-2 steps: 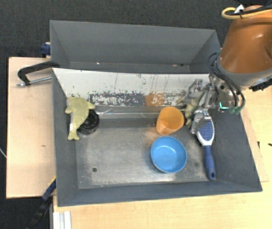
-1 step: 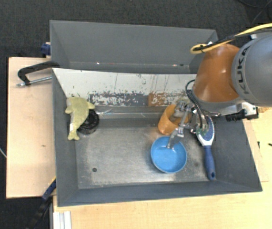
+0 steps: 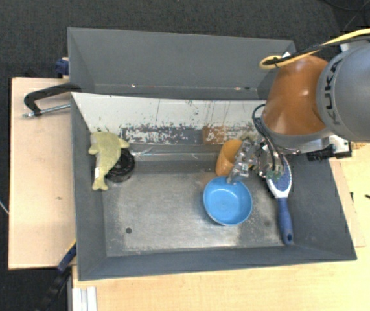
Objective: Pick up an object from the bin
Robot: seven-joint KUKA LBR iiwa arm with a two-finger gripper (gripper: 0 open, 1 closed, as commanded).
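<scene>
My gripper (image 3: 244, 167) hangs low over the right side of the bin, just above the back rim of a round blue bowl (image 3: 227, 204). An orange rounded thing (image 3: 227, 156) lies against the back wall, directly left of the gripper and partly hidden by it. A brush with a blue handle and a white and blue head (image 3: 282, 193) lies along the right wall, its head right beside the gripper.
At the left end of the bin a pale yellow-green soft toy animal (image 3: 105, 155) rests on a black round thing (image 3: 122, 164). The arm with its orange cover comes in over the bin's back right corner.
</scene>
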